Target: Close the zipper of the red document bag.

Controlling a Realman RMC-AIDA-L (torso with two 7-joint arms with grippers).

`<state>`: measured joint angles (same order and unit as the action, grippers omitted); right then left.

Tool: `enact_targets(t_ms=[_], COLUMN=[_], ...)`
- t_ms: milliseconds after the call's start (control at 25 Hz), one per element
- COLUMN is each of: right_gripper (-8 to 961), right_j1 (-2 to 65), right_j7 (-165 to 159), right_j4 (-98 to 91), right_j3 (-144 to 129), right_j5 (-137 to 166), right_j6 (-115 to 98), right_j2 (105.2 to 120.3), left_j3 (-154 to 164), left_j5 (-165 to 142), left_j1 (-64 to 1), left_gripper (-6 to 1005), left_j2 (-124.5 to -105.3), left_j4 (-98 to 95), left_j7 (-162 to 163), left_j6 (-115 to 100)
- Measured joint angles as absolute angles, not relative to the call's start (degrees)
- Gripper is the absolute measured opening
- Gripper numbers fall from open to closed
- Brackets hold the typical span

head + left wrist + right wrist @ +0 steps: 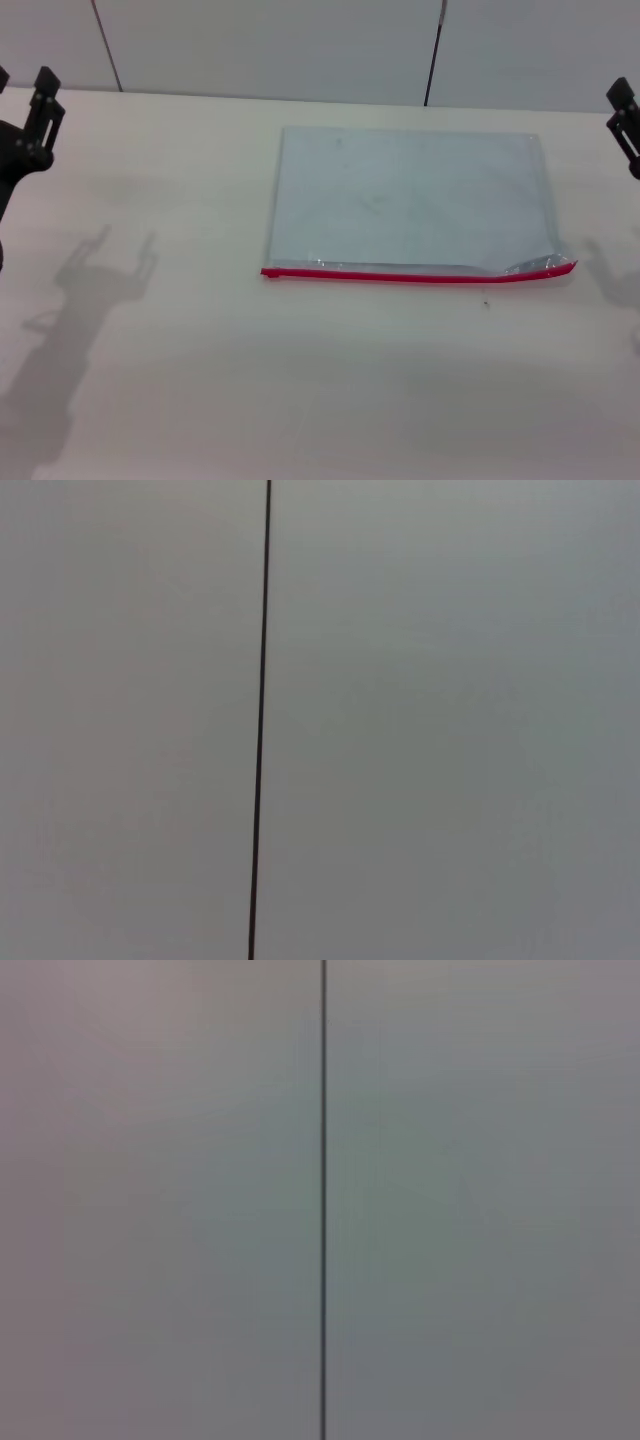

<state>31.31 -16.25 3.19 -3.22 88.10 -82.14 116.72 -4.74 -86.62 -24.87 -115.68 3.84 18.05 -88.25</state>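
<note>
The red document bag [405, 200], a flat translucent pale blue-grey pouch, lies on the table right of centre in the head view. Its zipper [400, 277] is a thin red strip along the bag's near long edge. Near the right end the plastic lip lifts away from the red strip. My left gripper [22, 95] hangs raised at the far left, open and holding nothing, well away from the bag. Only part of my right gripper [622, 115] shows at the far right edge, also raised and apart from the bag. Neither wrist view shows the bag.
The pale table [200, 380] stretches around the bag, and its far edge meets a grey panelled wall [260, 45]. Both wrist views show only wall panels with a dark vertical seam [260, 720] [323, 1200].
</note>
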Motion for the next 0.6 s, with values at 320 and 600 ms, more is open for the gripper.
enact_targets(t_ms=[320,600], right_gripper=[682,682], right_j1=[30.8,30.0], right_j7=[-16.2,-16.1], right_j4=[3.3,3.3], right_j3=[-3.6,-6.3], right_j5=[88.2,88.3], right_j6=[-84.7,-90.9], right_j2=[116.72,116.71], left_j3=[-4.7,-4.7], left_j5=[-85.9,-83.9], left_j1=[-24.9,-25.0], left_gripper=[619,624], left_j2=[-115.36,-116.08], left_j4=[2.7,2.0], left_j7=[22.3,21.5], left_j6=[-88.4,-88.4])
